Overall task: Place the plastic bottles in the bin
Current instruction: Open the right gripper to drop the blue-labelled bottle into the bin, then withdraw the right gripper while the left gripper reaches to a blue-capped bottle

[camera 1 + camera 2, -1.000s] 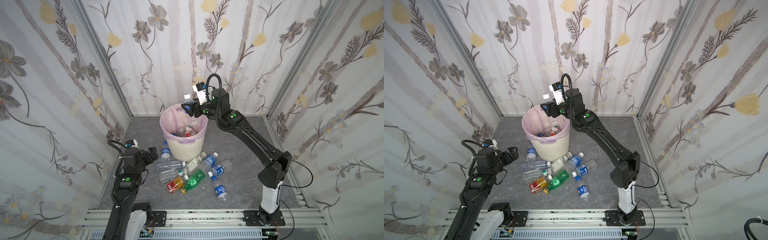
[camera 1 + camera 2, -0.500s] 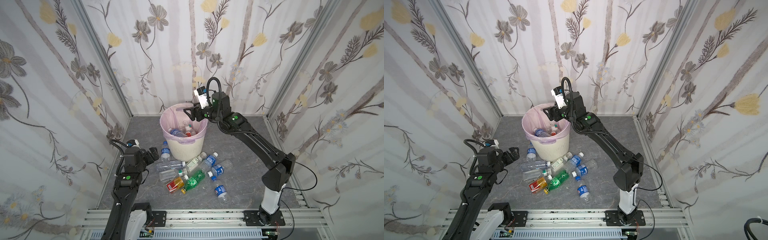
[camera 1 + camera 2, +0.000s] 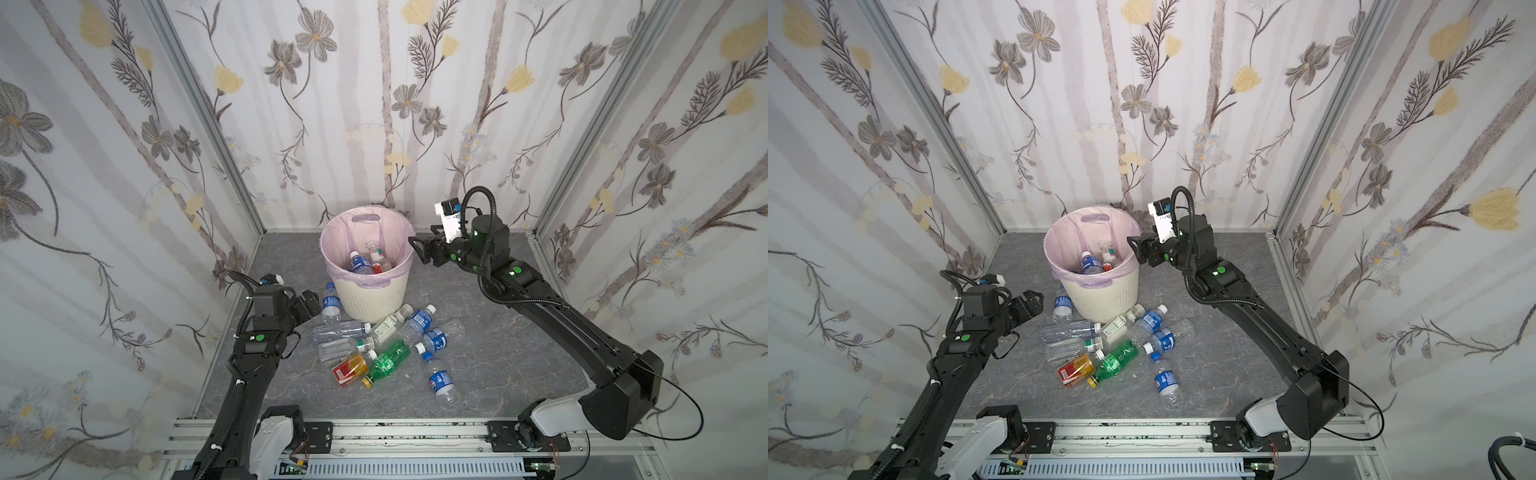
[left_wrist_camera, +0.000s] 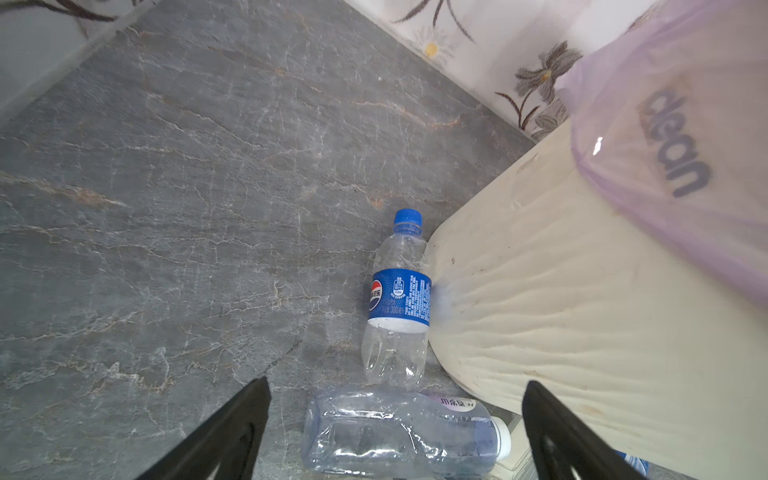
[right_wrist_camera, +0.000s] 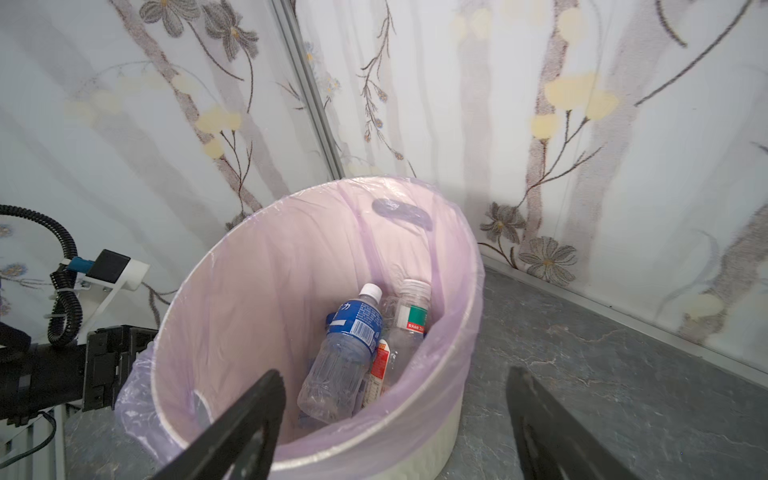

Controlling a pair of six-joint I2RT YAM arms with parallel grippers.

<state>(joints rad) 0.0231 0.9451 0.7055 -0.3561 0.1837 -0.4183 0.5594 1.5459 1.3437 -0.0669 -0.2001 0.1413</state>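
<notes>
Bottles in two places: a few down inside the bin point(image 3: 365, 297), on its pink liner point(image 5: 257, 291), with a blue-labelled bottle point(image 5: 351, 340) leaning cap-up beside a clear bottle with a green-and-white label point(image 5: 411, 322); the rest loose on the grey floor point(image 3: 498, 353), heaped just in front of the bin's base, a green bottle point(image 3: 388, 361) and an amber bottle point(image 3: 351, 368) at the near edge and one blue-labelled stray point(image 3: 442, 382) a little apart. Well under half the job done, judging by the count on the floor. Right gripper point(image 3: 417, 249) level with the rim on the bin's right, just outside the mouth, fingers spread wide with nothing between them; free, then, to swing down to the heap. Left gripper point(image 4: 397, 382) low at the bin's left, fingers equally wide apart and empty, pointed at a blue-capped bottle point(image 4: 399, 299) lying flat with its side touching the ribbed wall, a crumpled clear bottle point(image 4: 399, 432) lying crosswise in the gap framed by the open fingers in the wrist view. Wide spread sensible here, given the girth of a bottle on its side. Crosswise bottle probably the easier pick: only loose bottles close on both flanks, unlike the one tight against the wall, with no room for a finger on that side. Thin dented plastic likely to give and slip under a hard squeeze.
</notes>
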